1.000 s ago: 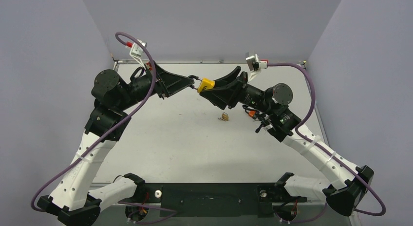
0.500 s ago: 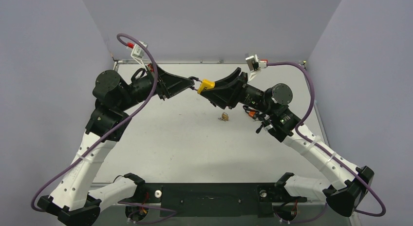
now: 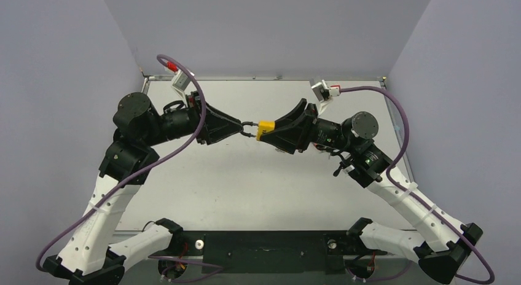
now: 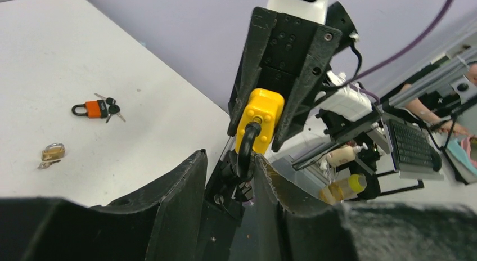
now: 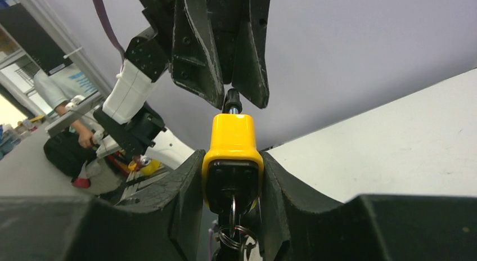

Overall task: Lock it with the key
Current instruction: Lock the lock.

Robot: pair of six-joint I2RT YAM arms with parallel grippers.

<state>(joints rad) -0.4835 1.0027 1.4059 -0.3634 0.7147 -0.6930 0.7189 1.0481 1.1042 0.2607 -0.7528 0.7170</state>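
padlock: yellow, black shackle, key in its base | my right pincer: clenched on its body | my left pincer: apparently released, straddling shackle

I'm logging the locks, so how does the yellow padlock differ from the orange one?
The yellow padlock is clamped aloft in the right tool; the orange padlock lies flat on the table. The yellow one's shackle sits inside the left tool; the orange one's is free. Both have keys.

Yellow padlock w/ blk shackle; orange padlock; brass padlock; white table.
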